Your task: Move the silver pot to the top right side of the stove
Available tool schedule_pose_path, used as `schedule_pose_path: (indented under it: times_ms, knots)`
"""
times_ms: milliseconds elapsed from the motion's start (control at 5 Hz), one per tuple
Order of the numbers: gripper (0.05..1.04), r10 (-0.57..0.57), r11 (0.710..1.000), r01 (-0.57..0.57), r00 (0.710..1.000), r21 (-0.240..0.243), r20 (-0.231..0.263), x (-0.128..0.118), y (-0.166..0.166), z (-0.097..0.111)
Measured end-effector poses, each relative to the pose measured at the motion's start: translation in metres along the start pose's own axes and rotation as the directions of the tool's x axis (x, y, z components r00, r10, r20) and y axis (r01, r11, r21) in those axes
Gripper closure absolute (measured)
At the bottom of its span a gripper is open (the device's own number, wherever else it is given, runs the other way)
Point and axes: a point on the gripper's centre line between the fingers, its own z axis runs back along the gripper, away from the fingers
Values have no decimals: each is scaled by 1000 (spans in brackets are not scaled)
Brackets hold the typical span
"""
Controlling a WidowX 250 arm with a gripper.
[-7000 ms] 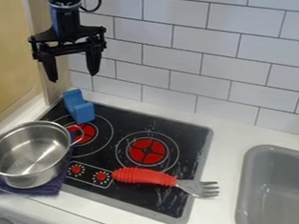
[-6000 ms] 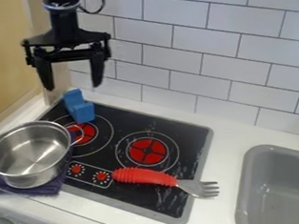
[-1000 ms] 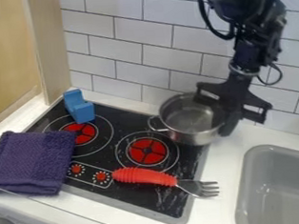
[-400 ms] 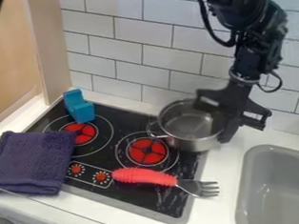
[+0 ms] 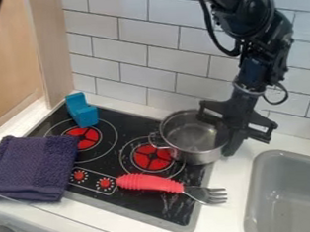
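Fixed camera view, slanting down over stove and sink.

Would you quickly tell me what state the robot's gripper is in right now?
Gripper: closed on the silver pot, at the side nearest the sink; exactly how the fingers grip it cannot be told.

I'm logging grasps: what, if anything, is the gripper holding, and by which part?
The gripper appears to hold the silver pot by its rim and side wall, on the side nearer the sink.
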Motion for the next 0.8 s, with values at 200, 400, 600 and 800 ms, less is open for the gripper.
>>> schedule_pose_path:
  times_ms: [200,400,600,800]
  knots:
    - [821,43,999,-43,999,4,-30,-5,3,-1]
    - [554,51,999,-50,998,11,-34,-6,4,-3]
    - [245,58,998,-57,998,22,-36,-8,8,-3]
    - [62,68,998,-68,998,16,-10,-9,11,9]
